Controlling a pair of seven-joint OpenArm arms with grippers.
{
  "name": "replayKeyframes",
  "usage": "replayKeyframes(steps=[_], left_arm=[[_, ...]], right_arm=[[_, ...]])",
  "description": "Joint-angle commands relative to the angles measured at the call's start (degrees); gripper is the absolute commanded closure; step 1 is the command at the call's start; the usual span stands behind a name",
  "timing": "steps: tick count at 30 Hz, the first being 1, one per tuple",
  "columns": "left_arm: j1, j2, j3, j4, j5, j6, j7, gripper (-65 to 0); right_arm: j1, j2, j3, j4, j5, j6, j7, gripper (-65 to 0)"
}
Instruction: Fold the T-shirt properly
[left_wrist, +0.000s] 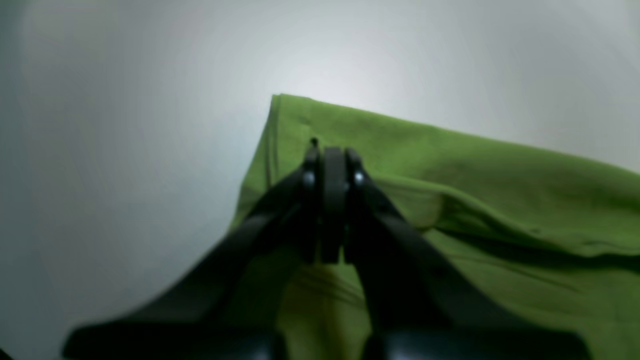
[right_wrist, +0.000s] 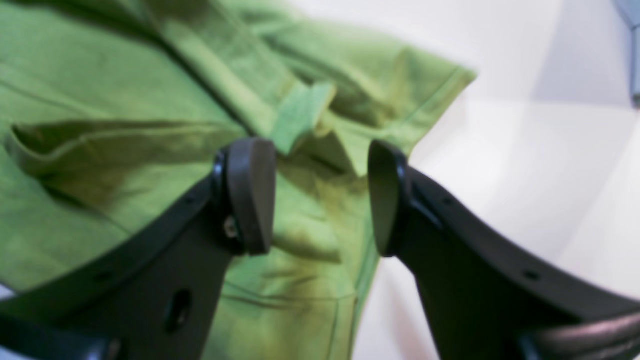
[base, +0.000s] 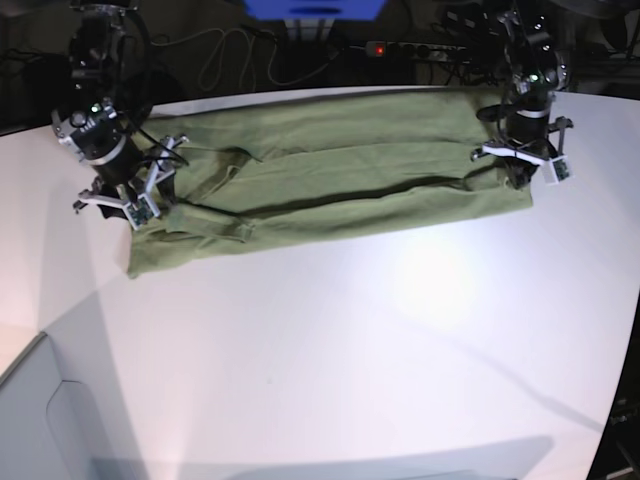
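Observation:
The green T-shirt (base: 340, 170) lies as a long wrinkled band across the far part of the white table (base: 350, 350). My left gripper (left_wrist: 332, 155) is shut, and its tips sit over the shirt (left_wrist: 500, 175) near one corner. I see no cloth between the pads. In the base view it (base: 516, 176) is at the shirt's right end. My right gripper (right_wrist: 320, 197) is open and empty, with its pads (right_wrist: 250, 195) just above crumpled folds of the shirt (right_wrist: 100, 75) near its edge. In the base view it (base: 150, 195) is at the shirt's left end.
Bare white table spreads in front of the shirt. Cables and a power strip with a red light (base: 400, 48) lie behind the table's far edge. The table's left front corner drops to a grey surface (base: 60, 420).

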Motion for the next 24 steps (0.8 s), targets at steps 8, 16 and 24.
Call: replayKeyframes(steps=[8,16,24], left_arm=[[0.6,-0.6,-0.2,0.6,-0.1,-0.1,-1.6,0.0],[1.8,-0.6,-0.2,1.1,-0.1,-0.2,-1.2,0.0],[2.8,-0.6,-0.2,1.4,-0.1,0.0,-1.2,-14.5]], right_arm=[[0.6,0.4,0.3,3.5,0.7,0.1,-1.2,-28.3],[0.9,0.4,0.3,3.5,0.7,0.1,-1.2,-28.3],[1.1,0.4,0.3,3.6,0.7,0.1,-1.2,-28.3]])
